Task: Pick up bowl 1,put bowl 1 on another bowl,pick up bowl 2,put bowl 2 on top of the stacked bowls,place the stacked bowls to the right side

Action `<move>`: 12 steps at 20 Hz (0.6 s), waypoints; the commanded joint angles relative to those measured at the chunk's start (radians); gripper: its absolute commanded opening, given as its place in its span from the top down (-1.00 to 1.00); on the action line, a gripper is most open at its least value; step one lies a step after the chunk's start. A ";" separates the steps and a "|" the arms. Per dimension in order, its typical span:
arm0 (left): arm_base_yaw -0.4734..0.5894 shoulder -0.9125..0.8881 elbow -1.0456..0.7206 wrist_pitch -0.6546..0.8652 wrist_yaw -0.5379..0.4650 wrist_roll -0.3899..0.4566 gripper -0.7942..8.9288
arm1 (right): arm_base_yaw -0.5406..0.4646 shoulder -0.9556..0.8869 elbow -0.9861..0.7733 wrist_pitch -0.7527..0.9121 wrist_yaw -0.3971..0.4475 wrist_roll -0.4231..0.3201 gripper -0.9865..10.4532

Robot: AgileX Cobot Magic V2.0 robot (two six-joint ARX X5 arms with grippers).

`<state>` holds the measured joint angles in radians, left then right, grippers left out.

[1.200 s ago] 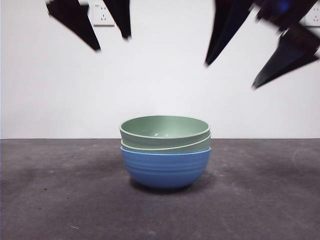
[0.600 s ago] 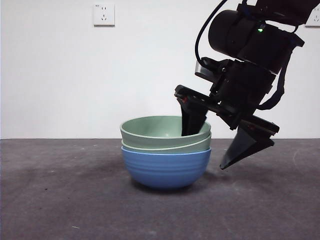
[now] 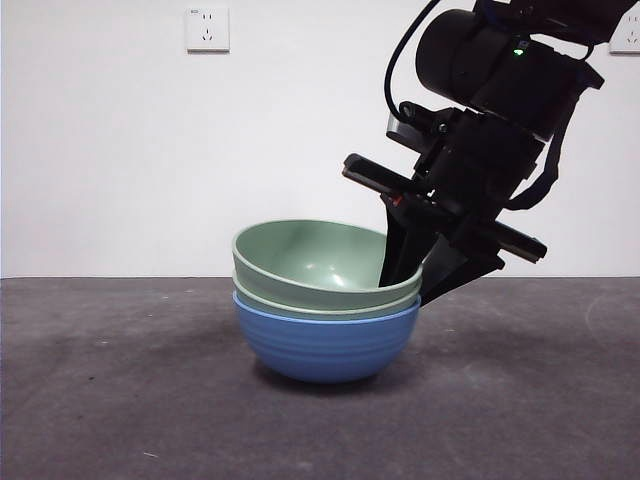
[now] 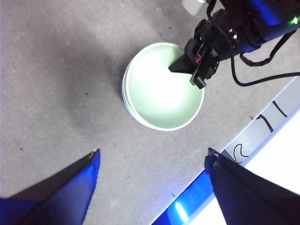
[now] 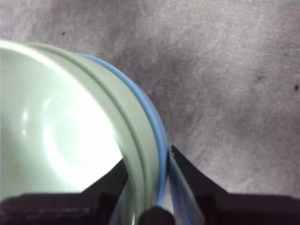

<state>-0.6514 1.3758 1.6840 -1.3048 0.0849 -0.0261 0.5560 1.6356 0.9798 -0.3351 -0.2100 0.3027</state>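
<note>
While the right gripper clamps the stacked bowls at the 3 o'clock rim, one jaw inside, one outside, the stack sits mid-table, tilted, mouth toward the right. Left gripper hovers overhead, jaws spread.

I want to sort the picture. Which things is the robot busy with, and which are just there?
Busy with:
- blue bowl at the bottom of the stack
- two green bowls nested inside it
- right gripper clamped over the stack's rim, one jaw inside, one outside

Just there:
- left gripper, open, high above the bowls
- wall socket
- table
</note>
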 commanded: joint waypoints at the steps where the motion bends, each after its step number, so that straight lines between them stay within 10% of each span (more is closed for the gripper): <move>1: -0.004 -0.001 0.002 0.010 -0.002 0.004 0.06 | -0.005 -0.045 -0.008 -0.001 0.002 -0.005 0.85; 12: -0.004 -0.001 0.002 0.016 -0.001 0.008 0.06 | -0.343 -0.122 0.037 -0.011 0.010 -0.049 0.85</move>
<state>-0.6514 1.3758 1.6840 -1.2961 0.0849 -0.0261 0.2085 1.5047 1.0134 -0.3588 -0.1917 0.2642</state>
